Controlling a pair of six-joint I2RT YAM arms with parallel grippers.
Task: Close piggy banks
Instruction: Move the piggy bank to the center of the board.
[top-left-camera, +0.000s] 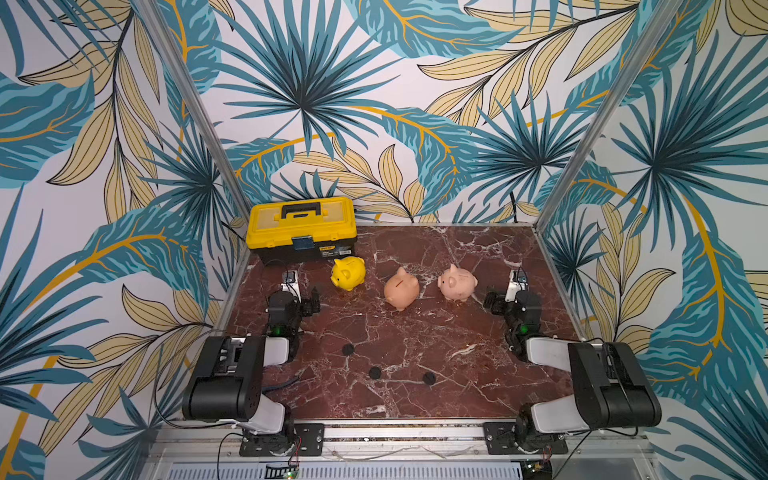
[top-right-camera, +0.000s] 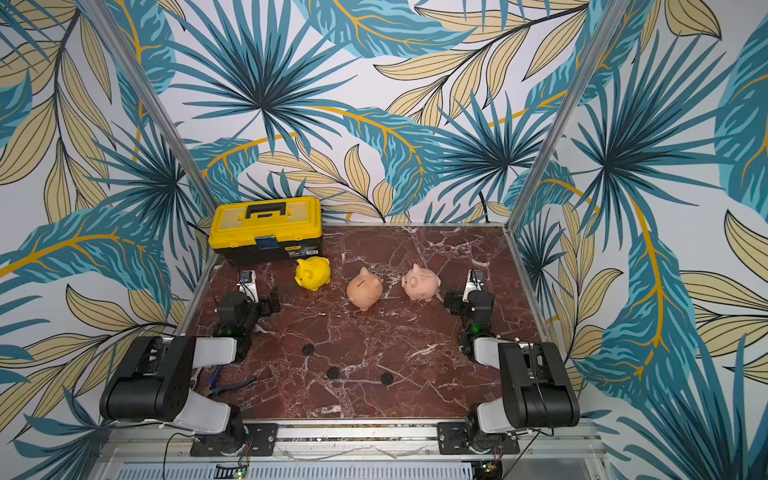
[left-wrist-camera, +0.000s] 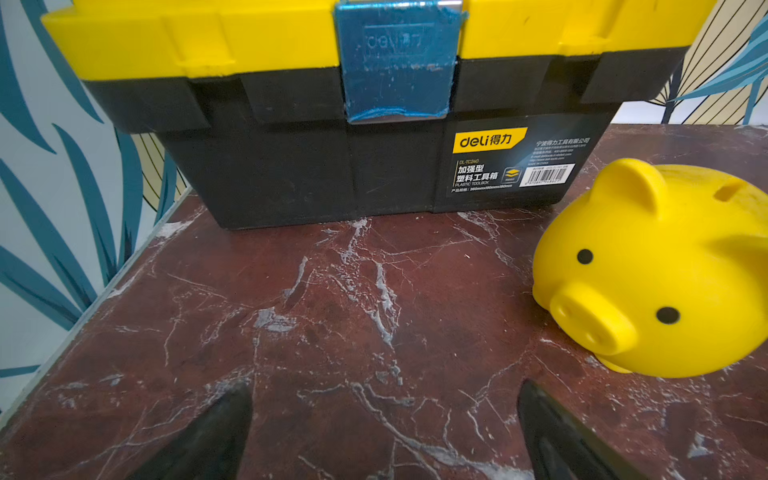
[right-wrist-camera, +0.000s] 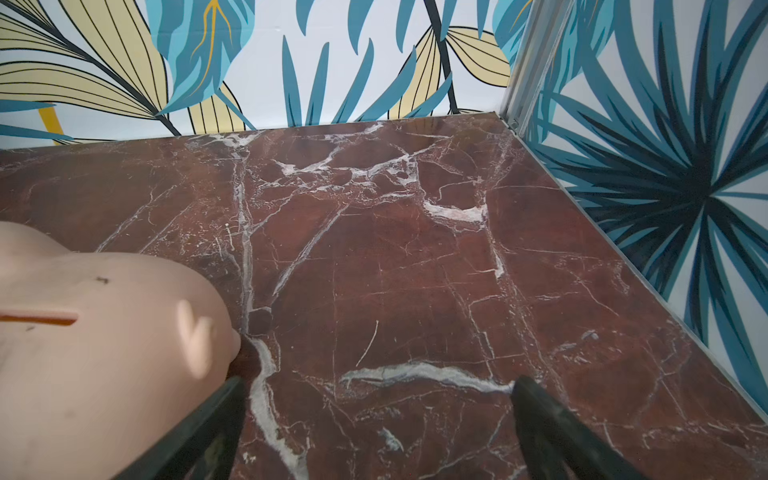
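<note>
Opening step, to judge by the layout: no pig closed yet, nothing picked up. Standing upright in a row across the back half of the marble table (top-left-camera: 415, 328): the yellow piggy bank (top-left-camera: 348, 273) just in front of the toolbox (top-left-camera: 301, 228), the peach piggy bank (top-left-camera: 401, 289) in the middle, and the pink piggy bank (top-left-camera: 458, 283) just beside it toward the right arm. Lying loose nearer the front edge, well apart from the pigs: three black discs (top-left-camera: 375, 372), probably the stoppers for the holes underneath, though with no underside in view to confirm that. Resting low at either side: the left gripper (left-wrist-camera: 386, 392), jaws spread wide and empty, facing the toolbox with the yellow pig off to one side of its fingers; the right gripper (right-wrist-camera: 378, 382), likewise wide apart and empty, one finger just beside the back end of the pink pig, cannot tell whether touching. Next, most likely: take a pig with one arm, tip it over to bare the belly and steady it there. With the other arm, pinch a disc up off the marble, an awkward pick given how thin and flat it lies. Then line it over the hole and press or twist it home, keeping the pig from rolling under the push.
</note>
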